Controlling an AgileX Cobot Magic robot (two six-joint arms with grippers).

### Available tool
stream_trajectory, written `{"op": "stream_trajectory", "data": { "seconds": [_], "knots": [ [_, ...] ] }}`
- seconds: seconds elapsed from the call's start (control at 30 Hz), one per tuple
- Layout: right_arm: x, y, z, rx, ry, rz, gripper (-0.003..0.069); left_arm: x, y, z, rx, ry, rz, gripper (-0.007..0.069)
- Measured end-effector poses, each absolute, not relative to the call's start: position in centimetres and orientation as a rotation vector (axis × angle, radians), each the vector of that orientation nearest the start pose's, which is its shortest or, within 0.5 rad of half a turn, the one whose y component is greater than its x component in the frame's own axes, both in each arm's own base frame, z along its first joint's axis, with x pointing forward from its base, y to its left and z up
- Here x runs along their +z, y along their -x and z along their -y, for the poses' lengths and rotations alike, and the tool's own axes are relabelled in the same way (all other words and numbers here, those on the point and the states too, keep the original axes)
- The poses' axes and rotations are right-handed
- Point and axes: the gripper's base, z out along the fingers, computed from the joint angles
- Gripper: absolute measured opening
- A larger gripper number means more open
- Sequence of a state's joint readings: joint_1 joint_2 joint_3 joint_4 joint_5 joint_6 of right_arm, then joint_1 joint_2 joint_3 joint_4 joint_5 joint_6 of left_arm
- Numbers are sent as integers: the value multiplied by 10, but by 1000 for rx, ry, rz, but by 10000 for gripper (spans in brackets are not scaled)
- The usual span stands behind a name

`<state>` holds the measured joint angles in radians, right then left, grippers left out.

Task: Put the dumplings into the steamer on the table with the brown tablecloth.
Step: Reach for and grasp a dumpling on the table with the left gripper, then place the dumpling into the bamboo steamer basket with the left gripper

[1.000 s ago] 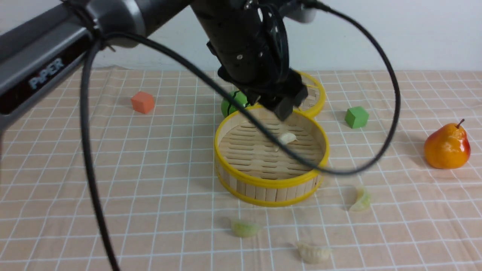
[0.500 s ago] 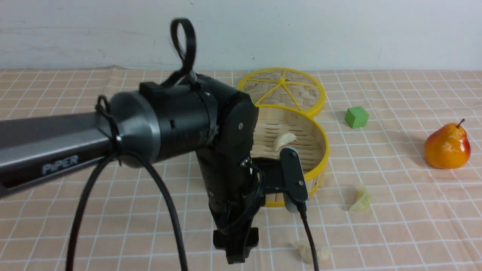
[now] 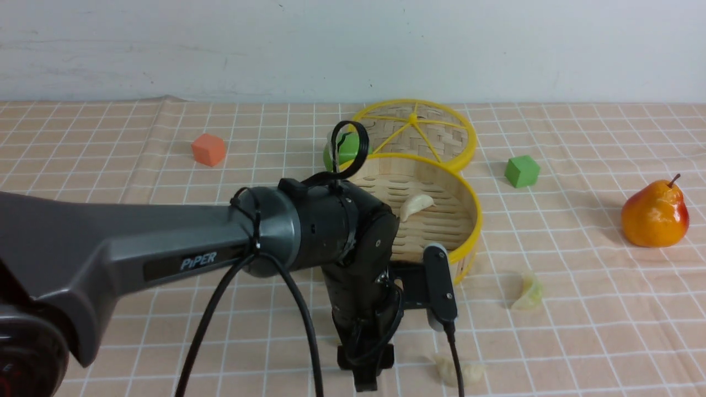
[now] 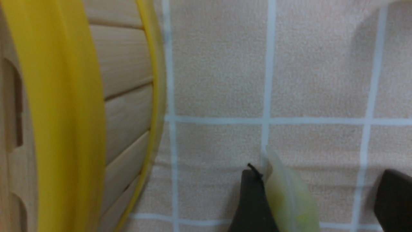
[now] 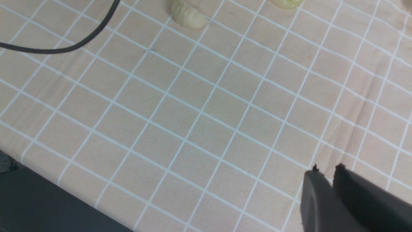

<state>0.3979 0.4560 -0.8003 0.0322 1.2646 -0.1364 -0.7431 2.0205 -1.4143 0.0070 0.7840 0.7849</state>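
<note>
Near the yellow-rimmed bamboo steamer (image 3: 423, 216), my black left hand (image 4: 318, 206) now sits lower, jaws parted around the pale-green pleated dumpling (image 4: 291, 196), whose long axis runs roughly alongside the nearer finger.

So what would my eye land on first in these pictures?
Probably the big black arm, reaching in from the left across the middle. Behind it sits the round yellow-rimmed steamer, with one pale dumpling inside. After that, the glossy orange-red pear stands out, alone at the far right of the cloth.
</note>
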Motion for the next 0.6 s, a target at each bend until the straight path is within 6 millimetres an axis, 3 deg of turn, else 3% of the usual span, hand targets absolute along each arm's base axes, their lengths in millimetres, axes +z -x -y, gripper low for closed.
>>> {"op": "stream_trajectory", "data": {
  "seconds": [0.17, 0.2, 0.27, 0.47, 0.6],
  "knots": [
    [340, -39, -18, 147, 637, -2321, 84, 166, -299, 274, 17, -2008, -2132, 342],
    [340, -39, -18, 148, 636, -2319, 84, 167, -298, 272, 22, -1984, -2176, 260],
    [340, -40, -19, 149, 634, -2310, 84, 170, -297, 270, 32, -1931, -2238, 182],
    [341, -41, -19, 151, 628, -2292, 84, 195, -298, 267, 46, -1716, -2386, 189],
    [342, -41, -19, 152, 626, -2283, 86, 233, -306, 274, 21, -1519, -2456, 189]
  ]
}}
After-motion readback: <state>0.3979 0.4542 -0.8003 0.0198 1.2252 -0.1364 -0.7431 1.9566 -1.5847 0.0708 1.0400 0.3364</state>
